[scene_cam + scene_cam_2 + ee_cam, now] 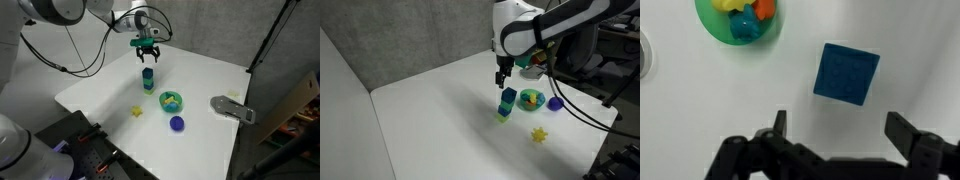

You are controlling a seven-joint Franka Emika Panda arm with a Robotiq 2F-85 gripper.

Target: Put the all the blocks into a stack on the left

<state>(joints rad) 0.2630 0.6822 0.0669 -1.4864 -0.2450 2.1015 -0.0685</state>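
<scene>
A stack of blocks stands on the white table, blue on top, then teal, with a green one at the bottom; it also shows in an exterior view. In the wrist view only the blue top block shows from above. My gripper hangs open and empty just above the stack, apart from it. It shows in an exterior view and in the wrist view, with both fingers spread wide.
A green bowl holding small coloured items sits beside the stack, seen in the wrist view too. A yellow star toy and a purple object lie nearer the table front. A grey tool lies toward the table edge.
</scene>
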